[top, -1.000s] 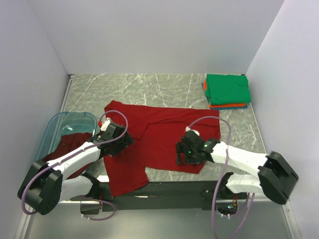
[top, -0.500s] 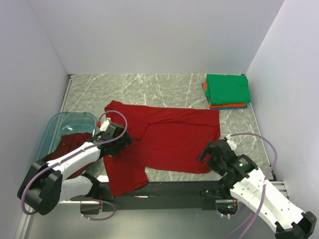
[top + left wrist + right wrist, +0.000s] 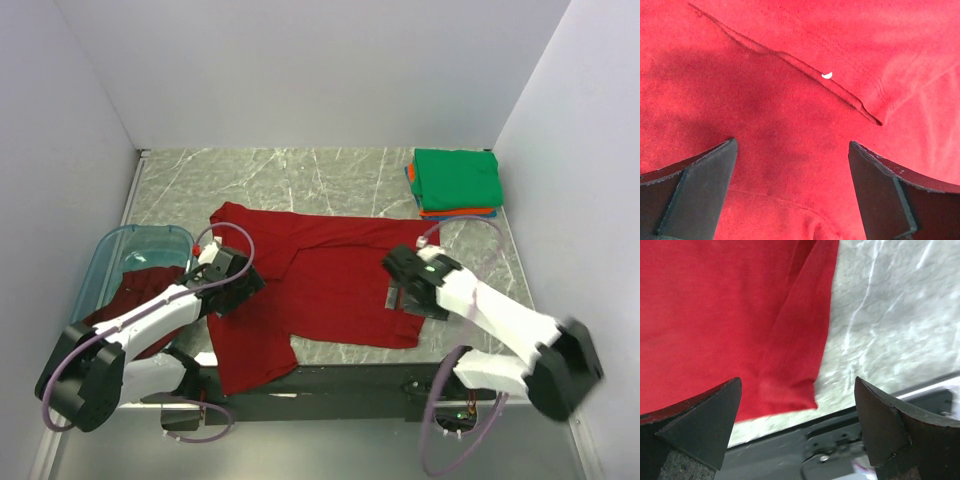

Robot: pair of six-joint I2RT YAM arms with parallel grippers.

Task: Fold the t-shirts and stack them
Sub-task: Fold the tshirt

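Observation:
A bright red t-shirt (image 3: pixel 330 275) lies spread flat on the marble table, one sleeve hanging toward the near edge. My left gripper (image 3: pixel 240 284) is open just above its left part; in the left wrist view the jaws (image 3: pixel 792 145) straddle red cloth (image 3: pixel 800 100) below a stitched seam with a white fleck. My right gripper (image 3: pixel 405 295) is open and empty over the shirt's right side; the right wrist view (image 3: pixel 797 382) shows the shirt's near right corner (image 3: pixel 790 390) between the fingers. A folded stack, green (image 3: pixel 456 178) over orange and blue, sits at the back right. A maroon shirt (image 3: pixel 135 300) lies in the tub.
A translucent blue plastic tub (image 3: pixel 145 243) stands at the left beside my left arm. The black front rail of the table (image 3: pixel 840 432) runs just below the shirt's corner. Bare marble (image 3: pixel 885 325) lies to the right of the shirt. White walls close in the back and sides.
My right arm swung out to the right off the shirt's near hem, then came back over the shirt's right side. My left gripper has hardly moved. The shirt's near right corner has shifted a little to the right.

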